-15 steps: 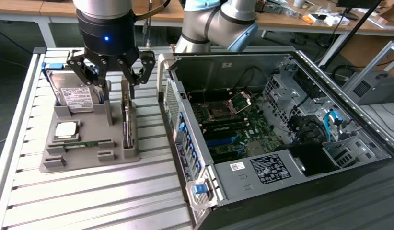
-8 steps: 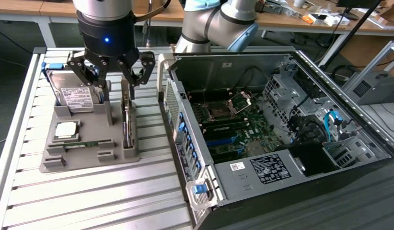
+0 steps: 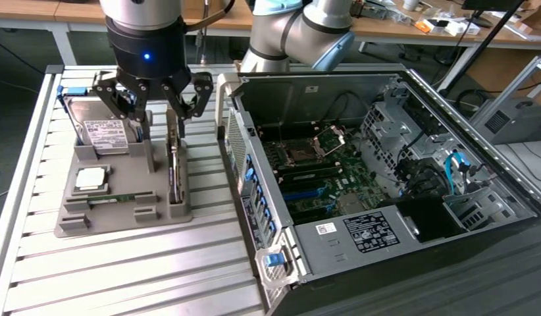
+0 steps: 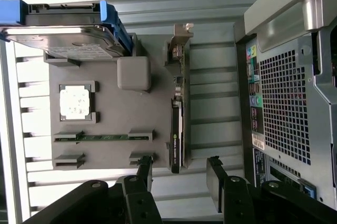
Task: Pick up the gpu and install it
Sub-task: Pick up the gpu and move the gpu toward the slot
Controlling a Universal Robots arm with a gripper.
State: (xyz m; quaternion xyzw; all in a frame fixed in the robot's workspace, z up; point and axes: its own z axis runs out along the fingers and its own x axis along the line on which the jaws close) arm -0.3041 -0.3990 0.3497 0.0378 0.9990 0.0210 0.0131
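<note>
- Hovering above the gray holder, the end effector was spread wide and gripped nothing.
- Approach step, by my read: the gpu stood on edge in the holder's slot nearest the computer case.
- A clean pick called for fingers straddling that thin edge.
- Its long axis ran alongside the case wall, bracket end toward the hard drive.

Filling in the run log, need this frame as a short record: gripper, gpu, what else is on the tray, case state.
gripper: open, over the gpu, no grip on it
gpu: standing on edge in its slot on the gray tray, not picked up
also on tray: hard drive, CPU, memory stick
PC case: side open, motherboard exposed, at the exterior view's right of the tray
</note>
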